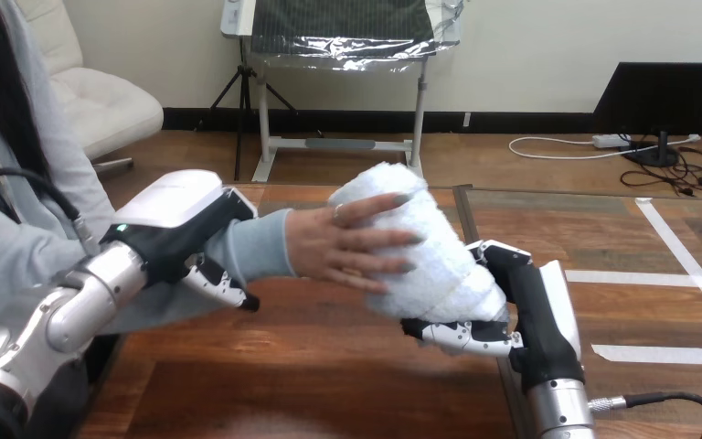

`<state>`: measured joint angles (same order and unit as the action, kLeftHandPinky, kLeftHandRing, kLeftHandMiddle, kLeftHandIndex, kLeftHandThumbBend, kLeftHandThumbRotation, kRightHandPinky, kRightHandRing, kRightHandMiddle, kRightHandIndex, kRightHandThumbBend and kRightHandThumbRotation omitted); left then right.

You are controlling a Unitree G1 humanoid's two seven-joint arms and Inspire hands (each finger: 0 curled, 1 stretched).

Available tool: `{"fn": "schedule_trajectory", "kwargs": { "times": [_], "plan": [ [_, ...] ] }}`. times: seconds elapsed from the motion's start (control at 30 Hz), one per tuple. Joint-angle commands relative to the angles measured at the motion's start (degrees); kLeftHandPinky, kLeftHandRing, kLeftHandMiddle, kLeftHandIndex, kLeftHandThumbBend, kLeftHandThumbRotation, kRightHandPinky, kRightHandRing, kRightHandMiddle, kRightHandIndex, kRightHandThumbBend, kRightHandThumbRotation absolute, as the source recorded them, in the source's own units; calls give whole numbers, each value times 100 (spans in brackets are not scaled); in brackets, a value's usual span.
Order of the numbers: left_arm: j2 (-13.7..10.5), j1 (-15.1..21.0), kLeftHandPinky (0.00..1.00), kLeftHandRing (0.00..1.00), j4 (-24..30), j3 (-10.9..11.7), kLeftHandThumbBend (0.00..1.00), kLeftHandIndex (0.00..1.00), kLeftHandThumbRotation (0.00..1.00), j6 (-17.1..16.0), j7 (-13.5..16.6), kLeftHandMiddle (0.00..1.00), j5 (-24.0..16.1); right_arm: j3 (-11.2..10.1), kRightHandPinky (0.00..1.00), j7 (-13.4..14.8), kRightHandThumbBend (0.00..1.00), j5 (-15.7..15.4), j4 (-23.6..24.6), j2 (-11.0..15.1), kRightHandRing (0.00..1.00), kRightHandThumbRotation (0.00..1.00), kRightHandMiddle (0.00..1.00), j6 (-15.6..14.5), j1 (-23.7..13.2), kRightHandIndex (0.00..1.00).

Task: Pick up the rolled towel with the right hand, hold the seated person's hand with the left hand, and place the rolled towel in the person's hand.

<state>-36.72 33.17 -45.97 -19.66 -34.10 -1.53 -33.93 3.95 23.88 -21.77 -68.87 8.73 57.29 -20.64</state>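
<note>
The rolled white towel [439, 274] is held up over the middle of the table. My right hand [535, 306] grips it from below and from the right, with its fingers [462, 336] curled under the roll. The person's hand [343, 245] reaches in from the left and lies flat against the towel's left side, fingers spread over it. My left hand [183, 229] sits over the person's grey-sleeved wrist [260, 249], and its fingers [224, 288] curl under the sleeve.
The wooden table [283, 375] lies below both hands. White tape lines [658, 276] mark its right part. The person sits close at the left edge, behind my left arm [73, 306].
</note>
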Motion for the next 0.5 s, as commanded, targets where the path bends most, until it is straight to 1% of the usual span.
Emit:
{"fn": "schedule_trajectory", "kwargs": {
  "times": [0.0,0.37,0.47],
  "plan": [
    [185,698,18,23,496,237,84,30,0,-87,20,29,223,157,24,-4,81,-85,85,-87,29,0,39,61,-424,44],
    [295,800,19,24,523,246,84,31,0,-105,-43,30,256,295,24,83,81,-172,53,-180,29,0,39,60,-382,43],
    [335,816,19,24,513,256,84,31,0,-116,-59,29,279,308,24,47,81,-147,34,-237,29,0,39,92,-368,43]
  ]
}}
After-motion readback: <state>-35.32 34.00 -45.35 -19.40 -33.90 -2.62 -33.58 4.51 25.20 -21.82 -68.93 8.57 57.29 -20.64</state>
